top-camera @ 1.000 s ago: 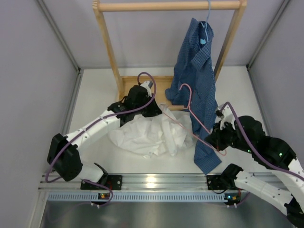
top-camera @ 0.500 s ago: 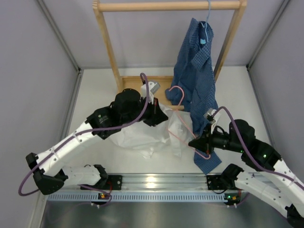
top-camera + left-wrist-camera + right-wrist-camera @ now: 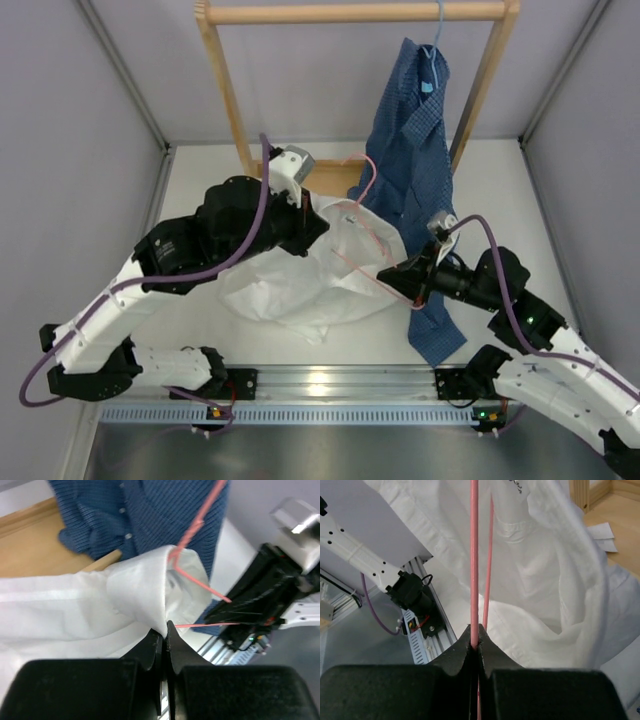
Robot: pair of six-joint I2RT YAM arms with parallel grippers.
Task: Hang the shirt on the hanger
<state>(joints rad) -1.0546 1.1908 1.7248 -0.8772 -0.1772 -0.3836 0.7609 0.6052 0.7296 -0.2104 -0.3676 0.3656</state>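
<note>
The white shirt (image 3: 300,285) hangs in a raised bunch over the table's middle. My left gripper (image 3: 318,228) is shut on a fold of it; in the left wrist view (image 3: 165,627) the cloth (image 3: 75,605) is pinched between the fingertips. The pink wire hanger (image 3: 362,235) is tilted, hook up by the blue shirt, one shoulder inside the white cloth opening (image 3: 200,522). My right gripper (image 3: 388,278) is shut on the hanger's wire; the right wrist view (image 3: 475,630) shows the pink wire (image 3: 474,555) clamped, with white shirt (image 3: 545,580) behind.
A wooden clothes rack (image 3: 225,90) stands at the back, its base board (image 3: 330,172) on the table. A dark blue checked shirt (image 3: 415,130) hangs from it on a light blue hanger, reaching down beside my right arm. A metal rail (image 3: 320,385) runs along the near edge.
My left gripper lifted the white shirt up and toward the hanger. My right gripper moved left with the hanger, whose shoulder now sits inside the shirt opening.
</note>
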